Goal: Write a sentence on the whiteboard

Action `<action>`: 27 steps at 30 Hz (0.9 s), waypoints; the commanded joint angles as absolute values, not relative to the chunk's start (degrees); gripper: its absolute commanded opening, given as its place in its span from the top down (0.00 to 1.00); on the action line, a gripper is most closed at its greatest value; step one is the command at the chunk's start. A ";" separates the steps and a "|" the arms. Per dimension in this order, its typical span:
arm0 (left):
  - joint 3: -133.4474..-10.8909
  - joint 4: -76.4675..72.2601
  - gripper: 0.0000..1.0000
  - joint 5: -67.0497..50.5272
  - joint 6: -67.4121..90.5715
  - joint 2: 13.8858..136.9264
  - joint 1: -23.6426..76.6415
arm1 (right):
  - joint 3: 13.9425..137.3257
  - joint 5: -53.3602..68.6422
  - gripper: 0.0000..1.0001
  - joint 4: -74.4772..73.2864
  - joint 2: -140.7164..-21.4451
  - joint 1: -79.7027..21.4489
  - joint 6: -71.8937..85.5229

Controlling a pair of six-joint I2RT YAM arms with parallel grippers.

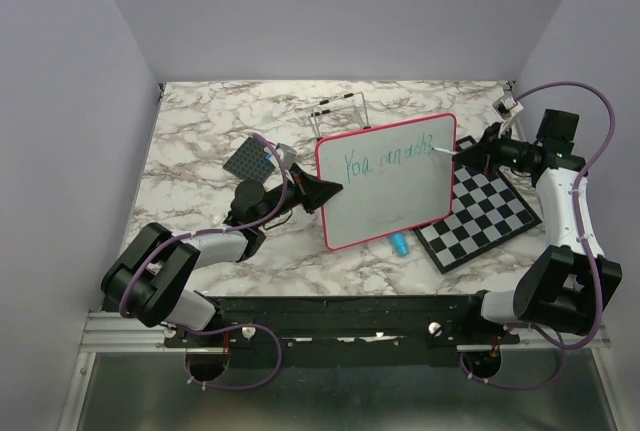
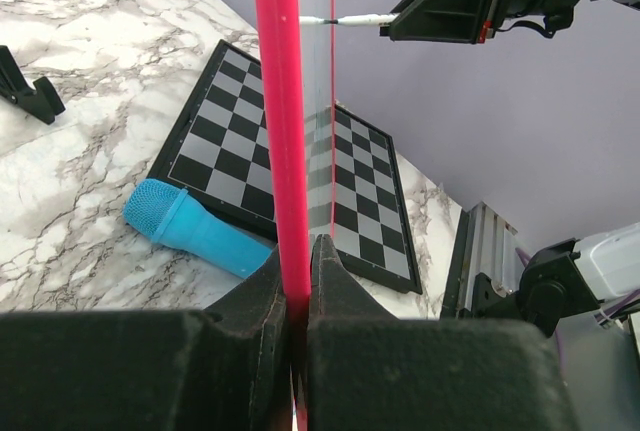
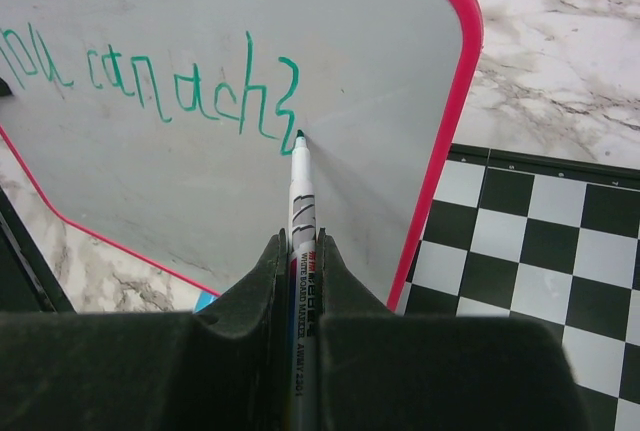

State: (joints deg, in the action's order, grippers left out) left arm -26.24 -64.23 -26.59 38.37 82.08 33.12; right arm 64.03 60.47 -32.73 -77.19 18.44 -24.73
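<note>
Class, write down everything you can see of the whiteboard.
The whiteboard is a glossy white rectangle with a thin pink-red frame and rounded corners. The left gripper clamps its frame edge, holding it up over the marble table. One line of green handwriting crosses its top; the tip of a marker in the right gripper touches it.

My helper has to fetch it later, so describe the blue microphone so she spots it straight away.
Start at the pink-framed whiteboard held up mid-table. Below its lower edge, beside the checkered board, lies the microphone. It is the only bright blue thing there.
</note>
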 commanded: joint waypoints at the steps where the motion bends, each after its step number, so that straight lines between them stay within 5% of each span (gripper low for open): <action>1: -25.58 -60.12 1.00 -27.95 30.67 82.88 33.40 | 65.66 58.28 0.99 -30.85 -77.61 18.72 -23.82; 27: -25.84 -60.12 1.00 -27.95 30.59 83.32 33.40 | 66.45 61.35 0.99 -30.93 -78.92 18.37 -23.64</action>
